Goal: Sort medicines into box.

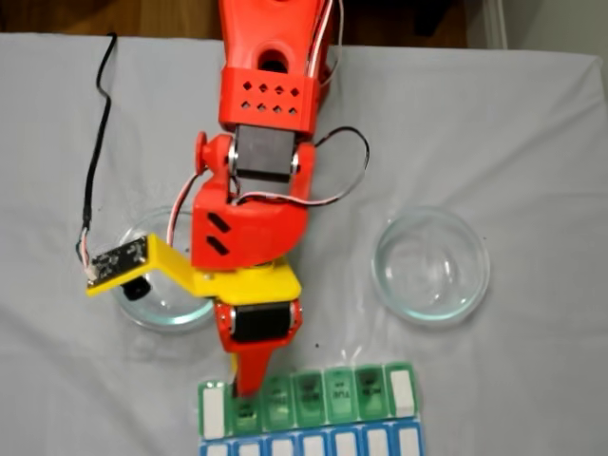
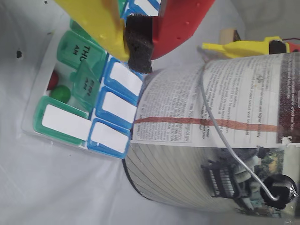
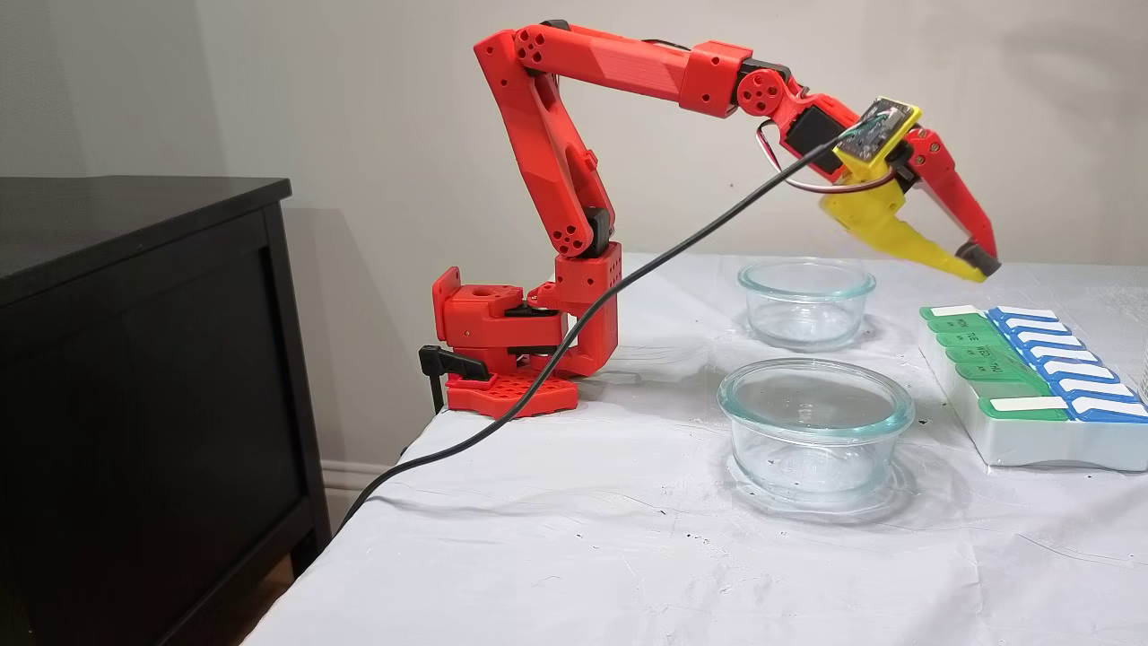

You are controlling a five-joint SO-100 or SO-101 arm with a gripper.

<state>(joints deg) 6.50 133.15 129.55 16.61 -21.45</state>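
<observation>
Jaws: the yellow and red fingers meet at a black foam pad, tips pressed together, nothing seen between them. Gripper (image 2: 139, 44) sits at upper centre of the wrist view; in a fixed view it hangs at right of frame (image 3: 978, 265), above the near end of the pill box and clear of it. In a fixed view from above, the red tip (image 1: 249, 380) points down over the green lid row, second cell from the left.

Pill box (image 2: 112, 110): left of centre in the wrist view, green lids labelled THU and AM, blue lids beside them. One green lid stands tilted open. In that open cell lie a green ball (image 2: 61, 93) and a dark red ball (image 2: 53, 79), touching or nearly so. Pill box at bottom centre in a fixed view (image 1: 313, 418), at right edge in the other (image 3: 1031, 377).

Two clear glass dishes (image 3: 814, 422) (image 3: 805, 301) on the white cloth (image 3: 556, 538), between arm base and box; nothing seen in them. A cylinder wrapped in printed paper (image 2: 211, 131) stands just beside the box in the wrist view.
</observation>
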